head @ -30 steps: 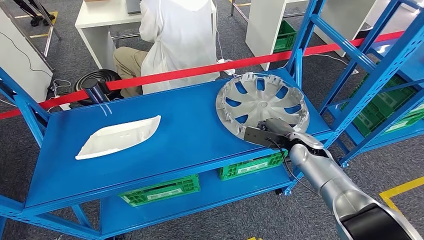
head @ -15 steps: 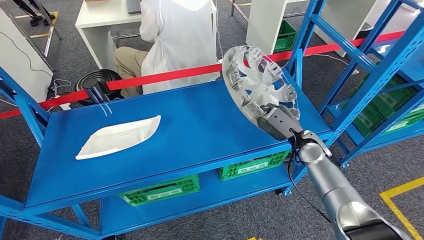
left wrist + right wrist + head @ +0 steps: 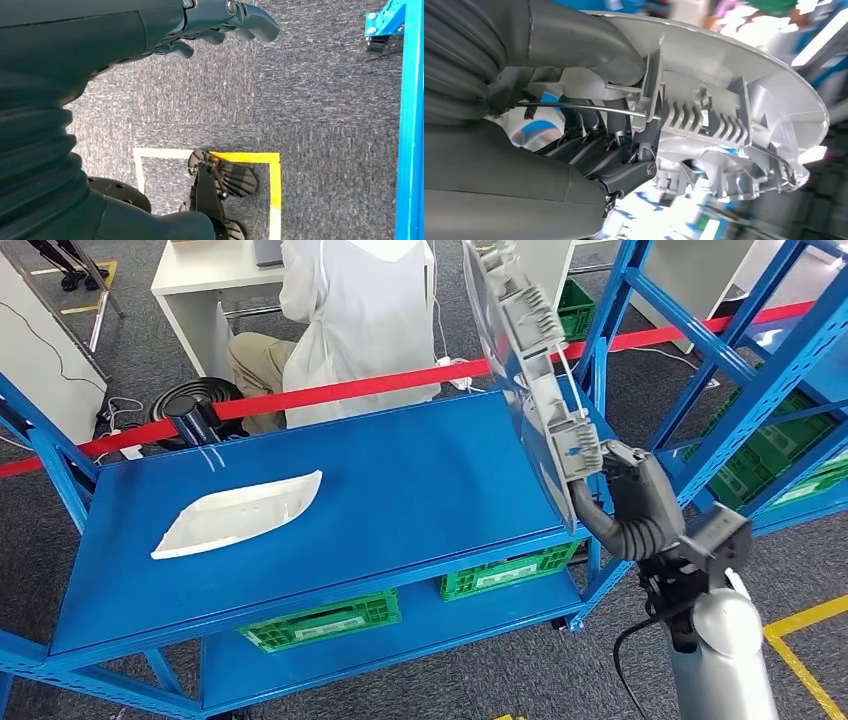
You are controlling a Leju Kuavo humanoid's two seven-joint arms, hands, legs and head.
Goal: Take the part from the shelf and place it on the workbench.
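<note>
My right hand point(image 3: 628, 495) grips the rim of a silver wheel cover point(image 3: 528, 350), which stands nearly on edge high above the right end of the blue shelf point(image 3: 400, 490). In the right wrist view the thumb and dark fingers point(image 3: 619, 150) clamp the cover's ribbed rim point(image 3: 724, 120). My left hand point(image 3: 220, 20) hangs over grey carpet, fingers loosely curled, holding nothing.
A white curved panel point(image 3: 238, 514) lies on the shelf's left half. Green crates point(image 3: 320, 620) sit on the lower level. A person in a white coat point(image 3: 355, 310) sits behind a red barrier tape point(image 3: 330, 390). More blue racking point(image 3: 760, 380) stands at the right.
My right hand has lifted the wheel cover off the shelf and tipped it from flat to almost vertical, raising it up and toward me.
</note>
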